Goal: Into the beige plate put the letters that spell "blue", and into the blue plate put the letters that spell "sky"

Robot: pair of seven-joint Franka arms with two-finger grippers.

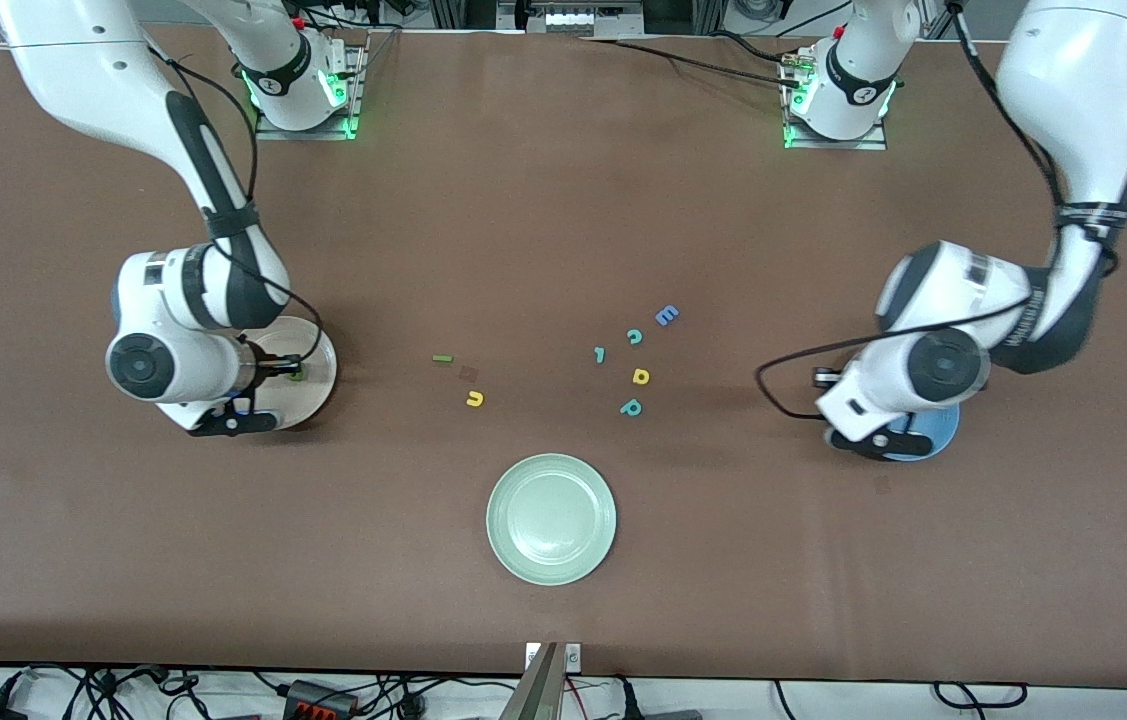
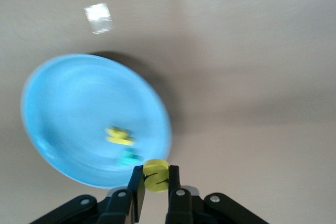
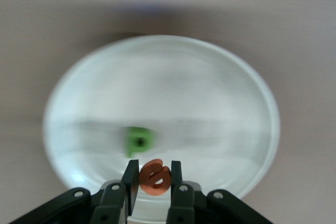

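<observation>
My left gripper (image 2: 155,171) is shut on the yellow s (image 2: 156,177) and hangs over the rim of the blue plate (image 2: 73,108). A yellow k (image 2: 119,136) and a teal y (image 2: 129,157) lie in that plate. Over the beige plate (image 3: 210,93), my right gripper (image 3: 154,167) is shut on the orange e (image 3: 155,178). The dark green b (image 3: 139,141) lies in the beige plate. On the table's middle, the thin green l (image 1: 442,358) and the yellow u (image 1: 474,399) lie toward the right arm's end.
A pale green plate (image 1: 551,518) sits nearest the front camera, mid-table. A blue block E (image 1: 666,316), a teal c (image 1: 634,336), two other teal letters (image 1: 600,354) (image 1: 631,407) and a yellow looped letter (image 1: 640,376) lie scattered in the middle.
</observation>
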